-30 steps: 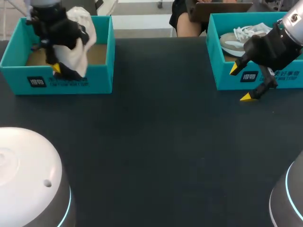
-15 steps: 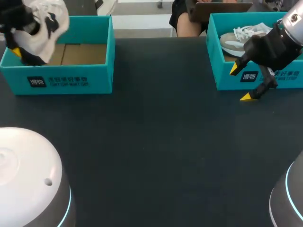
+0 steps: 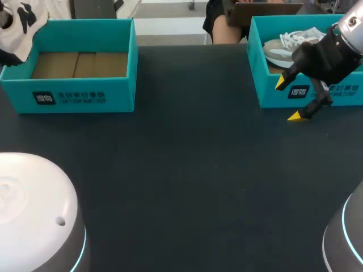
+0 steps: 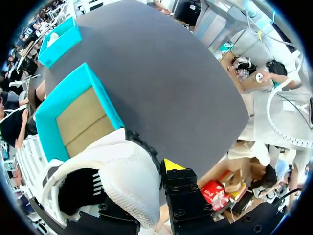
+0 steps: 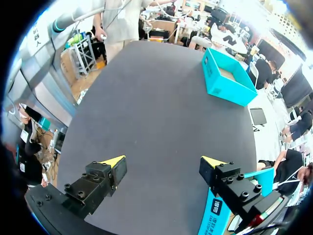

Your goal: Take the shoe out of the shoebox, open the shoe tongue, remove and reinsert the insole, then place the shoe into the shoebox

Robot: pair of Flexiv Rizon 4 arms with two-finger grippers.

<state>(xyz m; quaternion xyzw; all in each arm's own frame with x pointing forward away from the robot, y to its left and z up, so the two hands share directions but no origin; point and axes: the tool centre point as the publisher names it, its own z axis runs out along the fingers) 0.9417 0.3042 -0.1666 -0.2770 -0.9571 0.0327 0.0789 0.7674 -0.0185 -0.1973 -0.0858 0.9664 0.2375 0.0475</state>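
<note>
A white shoe with black marks [image 3: 20, 20] hangs above the far left corner of the left teal shoebox [image 3: 79, 93], whose cardboard floor is bare. In the left wrist view my left gripper [image 4: 146, 172] is shut on this shoe [image 4: 115, 178]. One yellow fingertip [image 4: 172, 165] shows; the shoe hides the other. The box [image 4: 73, 115] lies below. My right gripper [image 3: 288, 100] stands open and holds nothing, in front of the right teal shoebox [image 3: 317, 93]. In the right wrist view this gripper [image 5: 163, 164] has only dark tabletop between its fingers.
A grey and white shoe [image 3: 286, 46] lies in the right shoebox. The left shoebox [image 5: 227, 78] shows far ahead of the right gripper. The dark table [image 3: 187, 170] spreads between the two boxes. Rounded white arm bases sit at the near corners.
My left arm has lifted the white shoe out of the left shoebox, up and to the left, leaving the box bare. My right arm has kept still.
</note>
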